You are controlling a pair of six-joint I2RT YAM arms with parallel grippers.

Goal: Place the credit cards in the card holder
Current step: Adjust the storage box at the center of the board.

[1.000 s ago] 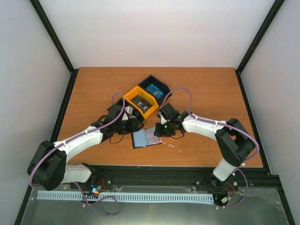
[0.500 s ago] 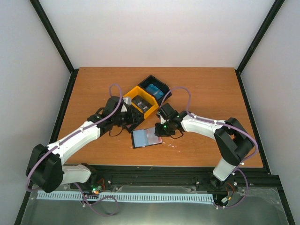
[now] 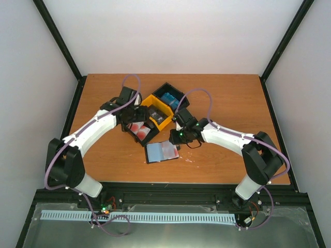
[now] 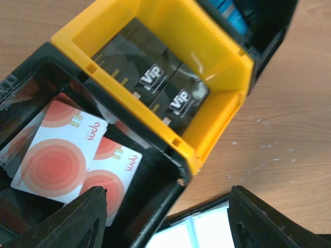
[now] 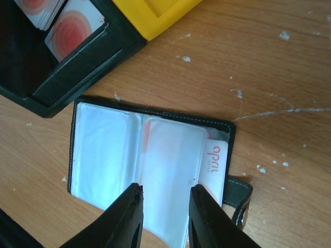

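On the dark cards (image 4: 155, 82), left wrist and top external both show VIP lettering.

White credit cards (image 4: 57, 155) bear red rings — tray (image 4: 222, 103) yellow and black, card holder (image 5: 103, 150) black, pale-lined.

The near edge of the card holder (image 5: 108, 150) is in plain view in top external. The red-and-white card (image 5: 219, 157) tucked in it shows just 1 end, and the blue cards (image 4: 231, 11) are cropped at top.
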